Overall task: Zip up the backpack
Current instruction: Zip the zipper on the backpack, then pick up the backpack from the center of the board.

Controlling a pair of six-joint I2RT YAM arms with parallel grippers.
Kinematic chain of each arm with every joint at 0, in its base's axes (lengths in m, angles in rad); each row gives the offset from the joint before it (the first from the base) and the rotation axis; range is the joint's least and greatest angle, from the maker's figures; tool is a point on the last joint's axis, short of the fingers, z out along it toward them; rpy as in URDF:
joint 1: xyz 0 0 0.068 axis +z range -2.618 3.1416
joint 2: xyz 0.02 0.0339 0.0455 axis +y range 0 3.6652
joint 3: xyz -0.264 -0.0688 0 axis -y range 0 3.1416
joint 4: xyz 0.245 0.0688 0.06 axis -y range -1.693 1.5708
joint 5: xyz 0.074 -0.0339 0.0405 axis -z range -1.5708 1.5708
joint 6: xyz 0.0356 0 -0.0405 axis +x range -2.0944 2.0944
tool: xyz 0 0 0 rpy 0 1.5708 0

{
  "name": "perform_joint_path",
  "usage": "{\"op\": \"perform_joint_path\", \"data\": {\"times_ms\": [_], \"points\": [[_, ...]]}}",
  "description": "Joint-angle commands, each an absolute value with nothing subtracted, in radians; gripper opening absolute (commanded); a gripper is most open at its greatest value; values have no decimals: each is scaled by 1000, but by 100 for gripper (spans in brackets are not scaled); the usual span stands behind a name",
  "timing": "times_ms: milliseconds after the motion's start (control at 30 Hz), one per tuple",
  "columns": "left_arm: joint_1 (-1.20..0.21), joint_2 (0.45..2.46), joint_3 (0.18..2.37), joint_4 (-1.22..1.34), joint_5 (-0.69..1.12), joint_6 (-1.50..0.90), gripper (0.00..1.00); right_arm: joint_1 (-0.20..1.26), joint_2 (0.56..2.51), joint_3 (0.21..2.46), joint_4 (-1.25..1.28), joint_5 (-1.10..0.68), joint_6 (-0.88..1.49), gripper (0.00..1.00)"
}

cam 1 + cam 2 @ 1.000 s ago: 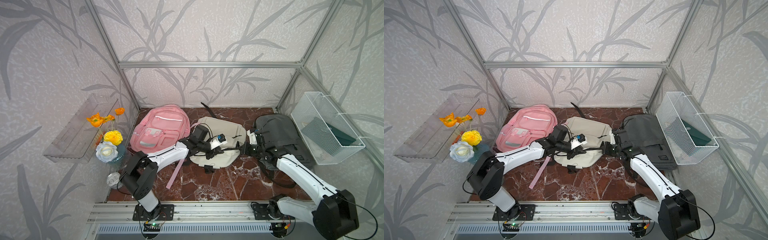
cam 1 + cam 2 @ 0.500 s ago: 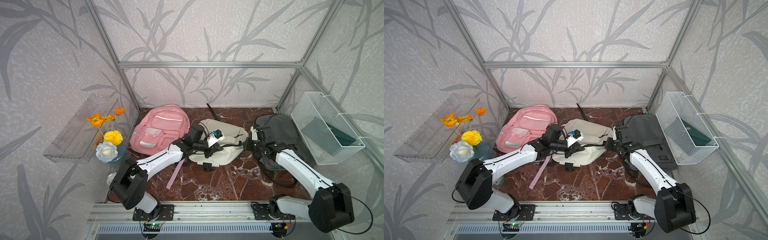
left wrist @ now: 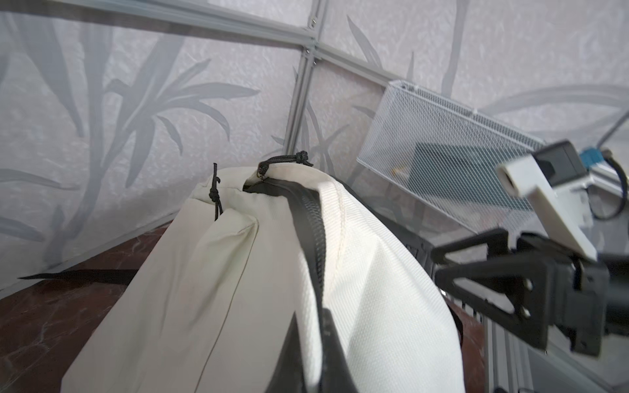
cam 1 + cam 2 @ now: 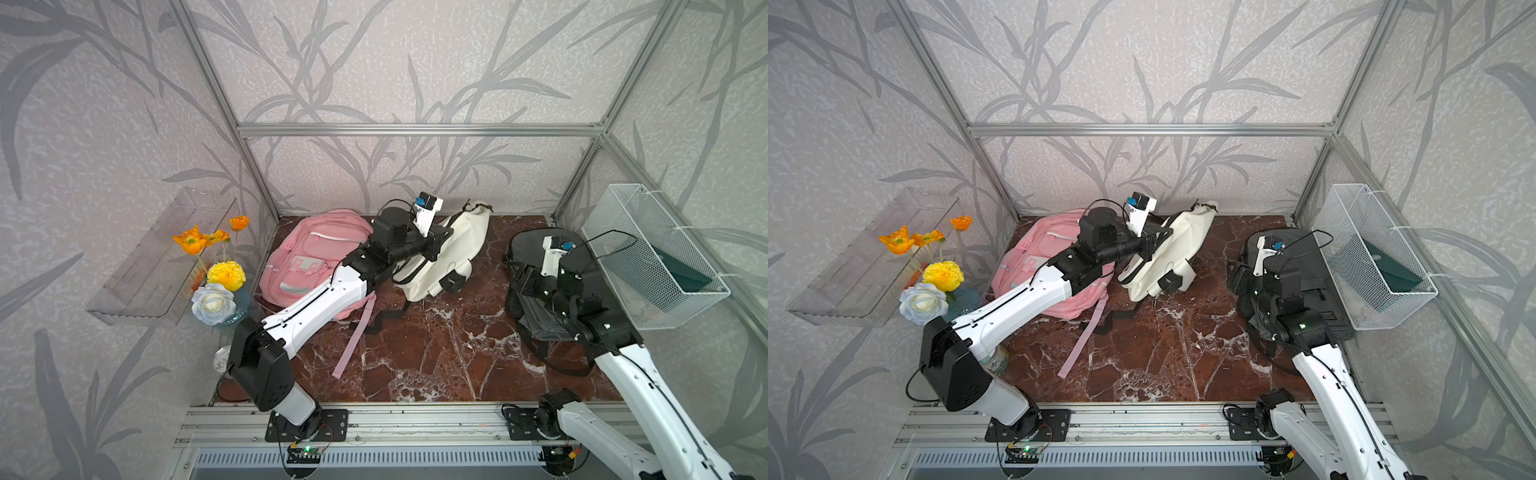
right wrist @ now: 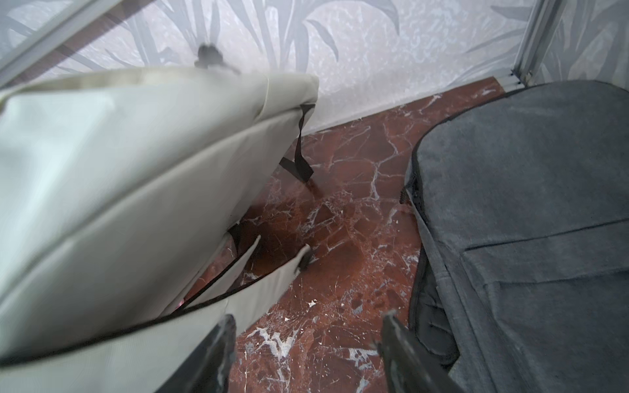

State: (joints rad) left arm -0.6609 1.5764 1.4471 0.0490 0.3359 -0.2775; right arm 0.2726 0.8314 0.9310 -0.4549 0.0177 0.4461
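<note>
Right wrist view: right pincer (image 5: 306,323) apart over floor (image 5: 343,238) between cream backpack (image 5: 119,170), clamped by left pincer (image 4: 435,246), and grey backpack (image 5: 527,204).

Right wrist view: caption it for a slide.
Right gripper, fingers apart, between cream backpack and grey backpack above marble floor.

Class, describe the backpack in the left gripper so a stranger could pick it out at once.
Three backpacks sit in a row on the red-brown marble tabletop; take the middle one, between the pink backpack and the dark grey backpack. It is the cream fabric backpack with a black zip, the only one raised at one end, clamped in the left gripper.
</note>
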Motion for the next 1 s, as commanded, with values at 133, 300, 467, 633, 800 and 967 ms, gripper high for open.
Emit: {"op": "perform_joint_path", "data": {"times_ms": [133, 300, 467, 633, 800, 967], "points": [[-727, 1625, 1632, -39, -103, -584, 0, 535, 733, 762, -210, 60, 398, 73], [-764, 1628, 1659, 15, -230, -682, 0, 737, 692, 631, 15, 124, 335, 78], [-793, 1629, 1691, 31, -359, -734, 0, 898, 689, 544, 194, 178, 221, 78], [-813, 1608, 1677, 77, -421, -766, 0, 946, 715, 522, 251, 249, 206, 78], [-849, 1585, 1672, 96, -478, -742, 0, 964, 769, 507, 373, 263, 178, 83], [-887, 1559, 1633, 151, -542, -747, 0, 983, 876, 532, 460, 323, 151, 82]]}}
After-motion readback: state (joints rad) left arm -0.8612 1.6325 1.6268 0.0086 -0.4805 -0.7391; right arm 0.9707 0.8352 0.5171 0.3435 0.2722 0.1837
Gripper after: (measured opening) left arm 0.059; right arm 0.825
